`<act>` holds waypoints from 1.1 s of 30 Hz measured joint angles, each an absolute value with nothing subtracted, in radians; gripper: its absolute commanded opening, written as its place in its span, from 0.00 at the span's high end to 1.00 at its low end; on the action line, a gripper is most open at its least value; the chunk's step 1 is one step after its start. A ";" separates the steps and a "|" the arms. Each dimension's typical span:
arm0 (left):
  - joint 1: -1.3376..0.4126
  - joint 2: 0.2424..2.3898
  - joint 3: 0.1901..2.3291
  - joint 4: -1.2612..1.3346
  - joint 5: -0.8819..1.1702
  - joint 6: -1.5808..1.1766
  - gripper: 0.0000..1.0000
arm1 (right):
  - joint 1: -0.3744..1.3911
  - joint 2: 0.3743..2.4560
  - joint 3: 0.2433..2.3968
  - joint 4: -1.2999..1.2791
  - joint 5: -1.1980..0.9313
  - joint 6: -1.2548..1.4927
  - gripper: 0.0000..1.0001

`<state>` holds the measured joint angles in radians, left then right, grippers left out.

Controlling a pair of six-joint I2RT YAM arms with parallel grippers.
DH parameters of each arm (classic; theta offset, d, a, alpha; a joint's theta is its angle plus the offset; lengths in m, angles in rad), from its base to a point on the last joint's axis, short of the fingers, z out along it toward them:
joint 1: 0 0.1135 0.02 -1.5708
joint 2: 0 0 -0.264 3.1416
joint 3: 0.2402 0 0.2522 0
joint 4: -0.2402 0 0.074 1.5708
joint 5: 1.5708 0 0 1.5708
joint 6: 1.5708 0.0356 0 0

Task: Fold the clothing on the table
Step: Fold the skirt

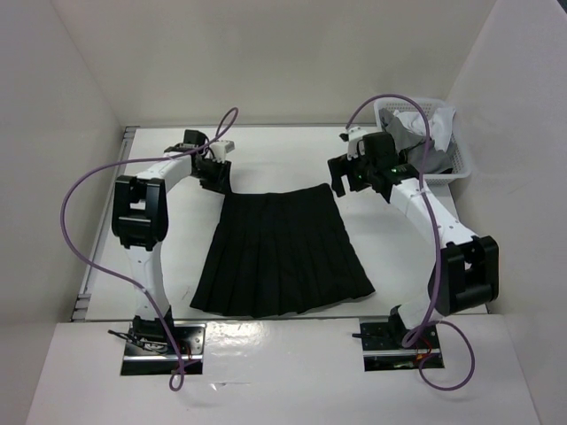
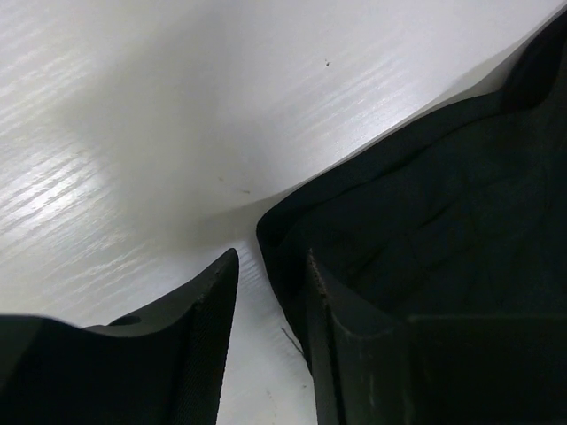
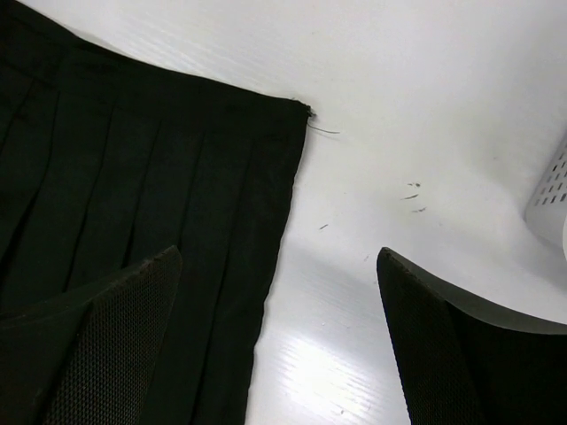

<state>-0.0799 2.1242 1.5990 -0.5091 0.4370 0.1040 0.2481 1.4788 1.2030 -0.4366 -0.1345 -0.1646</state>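
Note:
The clothing, a black pleated skirt (image 1: 279, 252), lies flat on the white table (image 1: 292, 150), its narrow waistband at the far side. My left gripper (image 1: 215, 177) is down at the waistband's left corner. In the left wrist view its jaws (image 2: 272, 255) stand half closed, with the skirt's corner (image 2: 425, 204) against the right finger and bare table showing in the gap. My right gripper (image 1: 341, 181) hangs at the waistband's right corner. It is wide open (image 3: 279, 251), straddling the skirt's side edge (image 3: 133, 177), left finger over the fabric and right finger over the table.
A white plastic basket (image 1: 443, 150) holding grey and white garments (image 1: 412, 124) stands at the far right, just behind the right arm; its wall shows in the right wrist view (image 3: 554, 190). White walls enclose the table on three sides.

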 measured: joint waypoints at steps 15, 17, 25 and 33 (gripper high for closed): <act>-0.080 2.143 1.596 -0.511 0.454 0.103 1.00 | 0.090 1.934 1.449 -0.413 -0.366 -0.231 0.26; -0.080 2.143 1.596 -0.511 0.454 0.104 1.00 | 0.080 2.012 1.501 -0.420 -0.418 -0.238 0.27; -0.086 2.143 1.588 -0.508 0.453 0.107 1.00 | 0.079 2.167 1.645 -0.442 -0.568 -0.257 0.31; -0.086 2.143 1.576 -0.503 0.454 0.120 1.00 | 0.082 2.210 1.662 -0.451 -0.624 -0.269 0.40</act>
<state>-0.0864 2.1433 1.5761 -0.5034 0.4538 0.1196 0.0822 2.2097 1.6615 -0.4511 -0.6235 -0.2691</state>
